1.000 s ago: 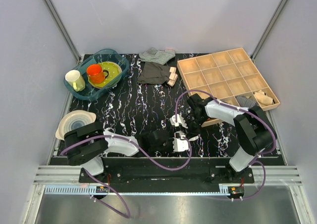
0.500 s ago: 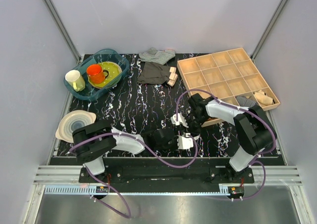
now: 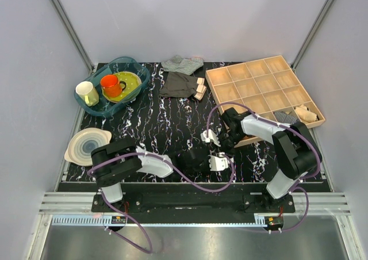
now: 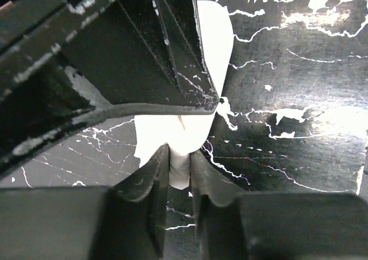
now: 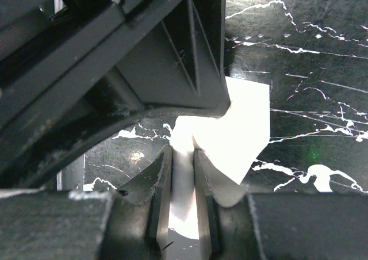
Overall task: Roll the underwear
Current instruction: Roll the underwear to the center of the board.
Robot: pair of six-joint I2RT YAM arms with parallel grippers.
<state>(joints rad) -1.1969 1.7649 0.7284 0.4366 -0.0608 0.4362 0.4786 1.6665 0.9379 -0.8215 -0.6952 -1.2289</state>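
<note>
1. The small plain white underwear (image 4: 183,134) of thin soft cloth lies on the black, white-veined marble-look tabletop (image 3: 167,122). It is near the front edge, between the 2 arms.
2. The left gripper (image 4: 179,167) has its 2 dark fingers (image 4: 150,182) still closing on a fold of the white cloth. The rest of the cloth spreads flat on the table beyond the fingertips.
3. The right gripper (image 5: 183,169) is slightly open and loosening around a strip of the same cloth. An angular white flap lies flat just to the right of its fingers (image 5: 205,182).
4. From above, the 2 grippers sit close together, the right one just beyond the left. They cover most of the garment.
5. At the far right lies the shallow light-wood compartment tray (image 3: 238,73), its near corner close to the underwear.
6. A crumpled dark grey garment (image 3: 178,84) lies at the far middle. A grey-and-white striped cloth (image 3: 183,63) lies just behind it.
7. At the far left, a clear blue plastic bin (image 3: 140,68) holds an orange mug (image 3: 111,85) and a cream mug (image 3: 87,93).
</note>
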